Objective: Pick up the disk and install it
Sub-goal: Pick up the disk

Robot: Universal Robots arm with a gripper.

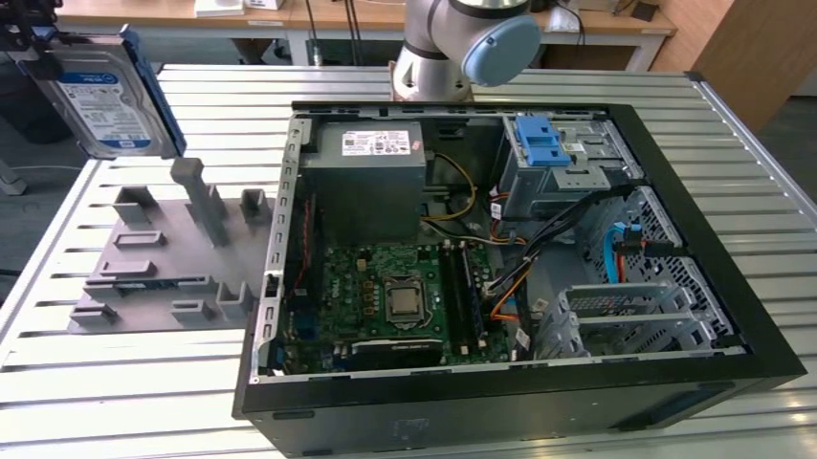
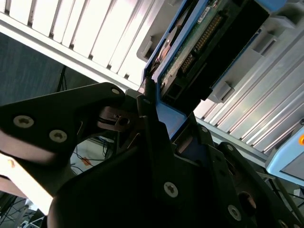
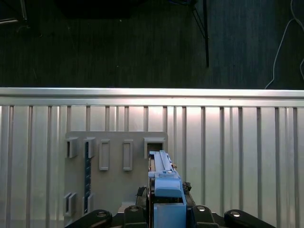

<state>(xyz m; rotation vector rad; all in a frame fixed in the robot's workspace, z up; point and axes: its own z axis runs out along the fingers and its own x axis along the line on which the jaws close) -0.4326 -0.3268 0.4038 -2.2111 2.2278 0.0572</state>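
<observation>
Silver, blue-framed, the one disk [image 1: 109, 91] hangs upright, clamped between the fingers of the single gripper [image 3: 167, 211] above one grey slotted fixture [image 1: 166, 258]. One open computer case [image 1: 511, 239] lies beside it on the slatted aluminium table [image 1: 715, 143]; wooden desks [image 1: 332, 14] stand behind.

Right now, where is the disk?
In the exterior view the disk hangs in the gripper at that view's upper left, above the grey holder plate, outside the computer case.
</observation>
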